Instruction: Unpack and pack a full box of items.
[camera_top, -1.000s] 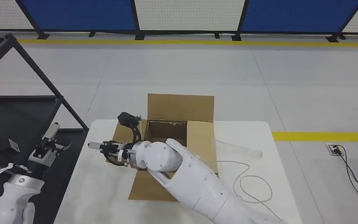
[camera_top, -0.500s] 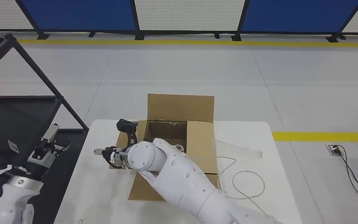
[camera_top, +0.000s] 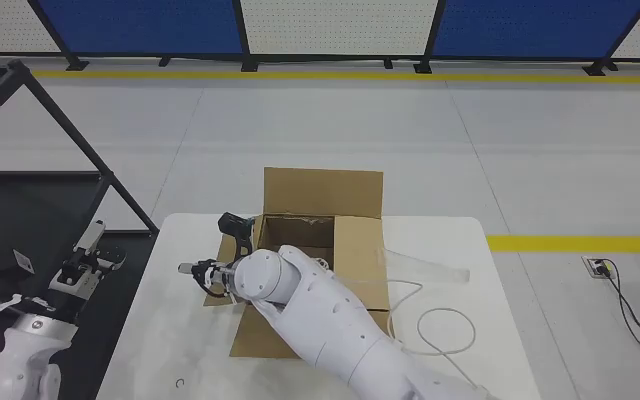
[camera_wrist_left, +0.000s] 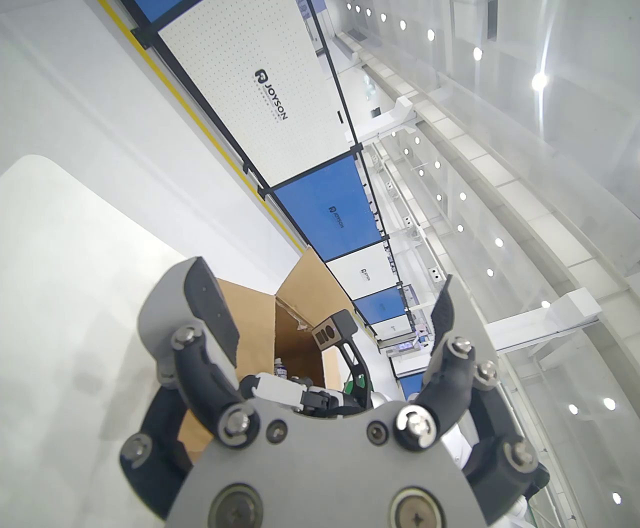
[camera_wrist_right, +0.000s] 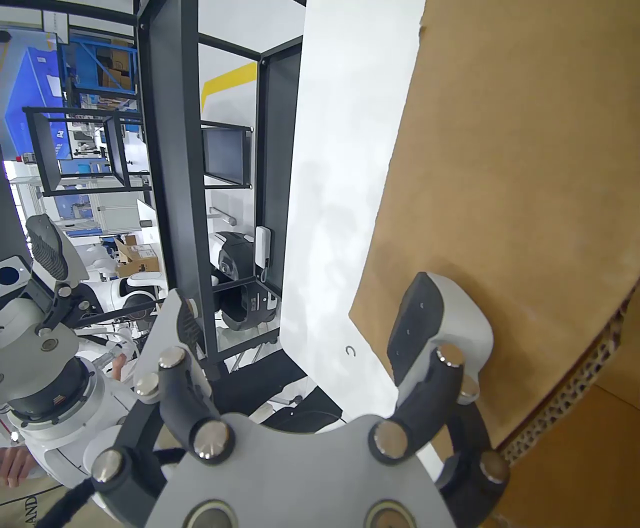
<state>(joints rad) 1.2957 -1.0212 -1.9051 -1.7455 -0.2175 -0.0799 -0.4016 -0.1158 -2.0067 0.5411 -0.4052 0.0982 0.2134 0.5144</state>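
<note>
- Top view: table (camera_top: 170, 330) white, smooth, round-cornered; little friction, so a shove would carry.
- Corrugated brown cardboard box (camera_top: 322, 190), mid-table, flaps out; left flap (camera_wrist_right: 500, 175) may crease if pushed.
- Spread right hand (camera_wrist_right: 300, 300), one finger at that flap.
- Spread left hand (camera_wrist_left: 325, 280), empty, off table's left.

A small printed logo stands on the white panel (camera_wrist_left: 250, 100) and blue panel (camera_wrist_left: 320, 225).

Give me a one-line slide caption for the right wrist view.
Open right gripper at a corner of the cardboard box flap, with the white table beyond.
</note>
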